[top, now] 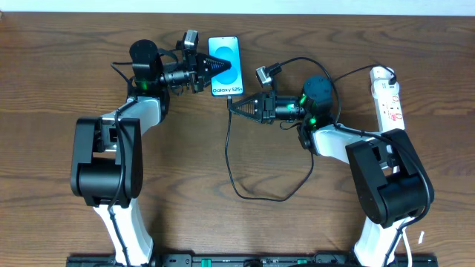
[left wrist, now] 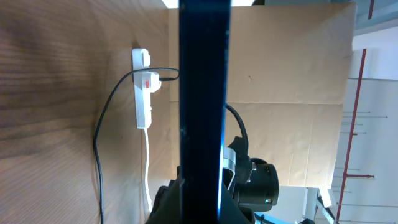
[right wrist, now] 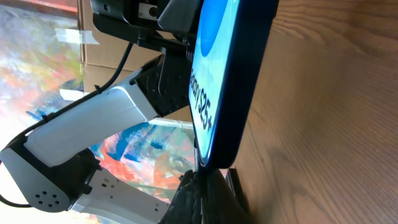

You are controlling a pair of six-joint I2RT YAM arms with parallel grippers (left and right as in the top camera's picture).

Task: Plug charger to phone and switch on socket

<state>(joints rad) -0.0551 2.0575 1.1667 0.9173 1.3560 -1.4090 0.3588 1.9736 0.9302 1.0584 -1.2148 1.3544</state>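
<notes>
While the left pincer (top: 212, 69) is clamping shut on the phone (top: 228, 50) along its long left edge, the handset is being held near the far side of the table (top: 44, 89), between the 2 arms, with its blue screen facing the overhead camera. From the left wrist it is showing edge-on, a dark bar rising straight out of the closed fingers. It is lifted off the wood.

The right pincer (top: 234, 106) is pinching fully together, its tips right up against the phone's lower short edge. The charger (top: 228, 148) is coming out of those tips, so the pincer is gripping its free end. The connector itself is hiding between the fingers, and I cannot tell whether it is seated in the port. The thin black cable is trailing toward the robot's base, looping on the wood and curving back up beside the right arm.

The socket (top: 389, 96) is lying at the far right, well apart from the phone, with a plug and black lead sitting in it.
</notes>
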